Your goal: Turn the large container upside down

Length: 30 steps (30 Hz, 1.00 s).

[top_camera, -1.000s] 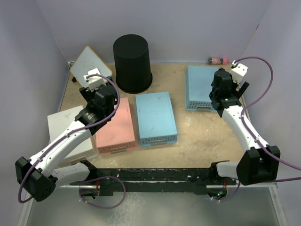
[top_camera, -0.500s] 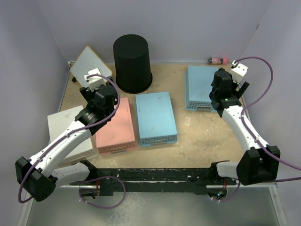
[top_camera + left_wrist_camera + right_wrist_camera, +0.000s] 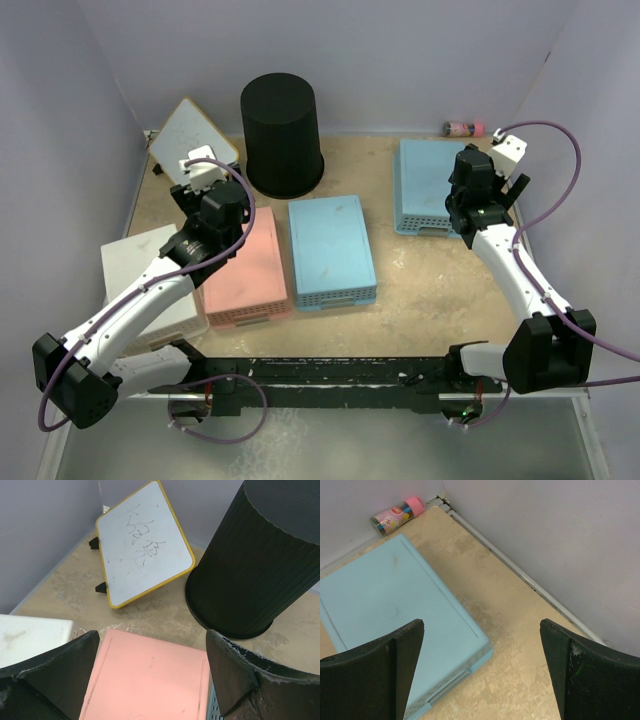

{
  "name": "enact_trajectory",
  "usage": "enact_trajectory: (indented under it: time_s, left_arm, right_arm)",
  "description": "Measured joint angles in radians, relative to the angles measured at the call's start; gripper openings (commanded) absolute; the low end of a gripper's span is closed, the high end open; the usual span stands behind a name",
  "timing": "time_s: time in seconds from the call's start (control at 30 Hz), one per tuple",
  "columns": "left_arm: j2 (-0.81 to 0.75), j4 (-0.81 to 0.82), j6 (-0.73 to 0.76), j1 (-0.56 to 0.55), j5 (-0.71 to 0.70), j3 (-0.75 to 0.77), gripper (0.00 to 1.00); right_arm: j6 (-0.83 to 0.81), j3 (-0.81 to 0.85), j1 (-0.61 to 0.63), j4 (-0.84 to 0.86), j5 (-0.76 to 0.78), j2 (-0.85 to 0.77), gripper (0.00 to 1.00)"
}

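Sandy table point(image 3: 430, 300) — black bin point(image 3: 282, 135), whiteboard point(image 3: 192, 130), pink basket point(image 3: 252, 270), central light-blue basket point(image 3: 330, 250), right-hand light-blue basket point(image 3: 425, 185), white box point(image 3: 128, 262)

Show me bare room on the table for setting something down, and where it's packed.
Widest bare patch: front right, between the middle blue basket, the right blue basket and the right arm. A smaller one at the back, between the bin and the right blue basket. The left is crowded: whiteboard, bin, pink basket and white box sit close together.
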Motion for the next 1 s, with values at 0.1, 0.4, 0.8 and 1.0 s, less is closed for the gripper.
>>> enact_trajectory:
  time_s: [0.1,0.4,0.8,1.0]
  left_arm:
    - [-0.003,0.005,0.002,0.000,0.005,-0.003,0.84]
    - [-0.005,0.006,0.016,0.000,0.037,-0.005,0.84]
    - [-0.005,0.010,0.024,0.000,0.063,-0.008,0.84]
    - [-0.005,0.012,0.024,0.000,0.063,-0.008,0.84]
  right_arm:
    - [0.002,0.000,0.000,0.000,0.000,0.000,1.00]
    - [0.003,0.000,0.000,-0.002,0.000,0.002,1.00]
    - [0.008,0.000,0.000,-0.004,0.000,0.002,1.00]
    - [0.009,0.000,0.000,-0.004,0.000,0.002,1.00]
